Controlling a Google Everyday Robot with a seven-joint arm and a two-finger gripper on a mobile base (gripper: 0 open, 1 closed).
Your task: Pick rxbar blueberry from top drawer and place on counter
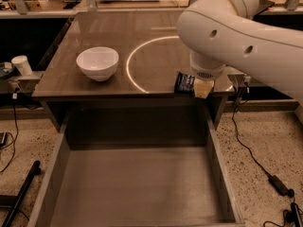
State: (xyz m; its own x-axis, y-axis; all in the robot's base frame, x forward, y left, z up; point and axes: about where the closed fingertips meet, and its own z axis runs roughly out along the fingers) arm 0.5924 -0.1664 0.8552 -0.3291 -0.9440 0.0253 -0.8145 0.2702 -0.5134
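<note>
The rxbar blueberry [183,82], a small dark navy wrapper, hangs over the front edge of the glossy brown counter [113,32], right of the ring-shaped reflection. My gripper [195,86] is under the big white arm and is shut on the bar; one tan fingertip [204,89] shows beside it. The top drawer [137,183] stands pulled out below the counter, and its flat grey-brown bottom is bare.
A white bowl [97,63] sits on the counter's left half. A white paper cup [22,65] stands on a ledge at far left. Cables and a power brick [279,185] lie on the terrazzo floor at right. A dark pole [19,193] leans at lower left.
</note>
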